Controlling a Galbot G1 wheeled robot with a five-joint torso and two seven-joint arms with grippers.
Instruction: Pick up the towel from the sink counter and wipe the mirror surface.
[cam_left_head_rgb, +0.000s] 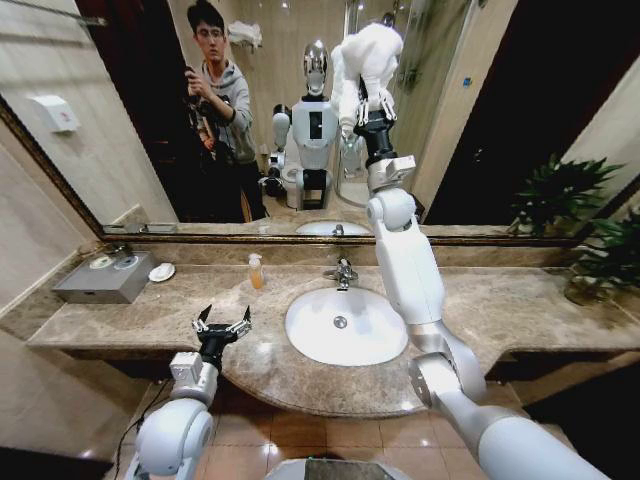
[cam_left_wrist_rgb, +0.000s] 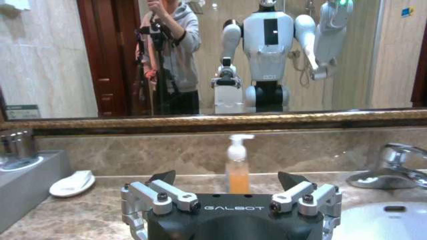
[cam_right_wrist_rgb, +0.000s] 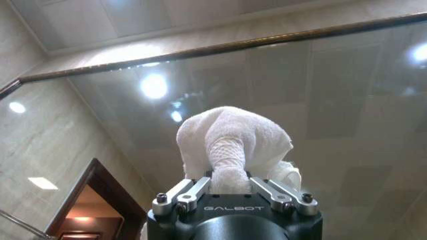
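My right arm reaches up over the basin (cam_left_head_rgb: 345, 325), and its gripper (cam_left_head_rgb: 372, 108) is shut on the white towel (cam_left_head_rgb: 368, 58). The bunched towel is held high against the glass of the mirror (cam_left_head_rgb: 480, 120), near its top middle. In the right wrist view the towel (cam_right_wrist_rgb: 233, 140) bulges out of the shut gripper (cam_right_wrist_rgb: 230, 186) with the mirror (cam_right_wrist_rgb: 347, 100) right behind it. My left gripper (cam_left_head_rgb: 222, 325) hangs open and empty well above the sink counter (cam_left_head_rgb: 520, 310), left of the basin. In the left wrist view that gripper (cam_left_wrist_rgb: 227, 179) faces the mirror (cam_left_wrist_rgb: 67, 60).
A chrome tap (cam_left_head_rgb: 342, 272) stands behind the basin. An orange soap bottle (cam_left_head_rgb: 256, 270) is left of the tap. A white soap dish (cam_left_head_rgb: 161, 271) and a grey box (cam_left_head_rgb: 105, 278) sit at the counter's far left. A potted plant (cam_left_head_rgb: 590, 240) stands at the far right.
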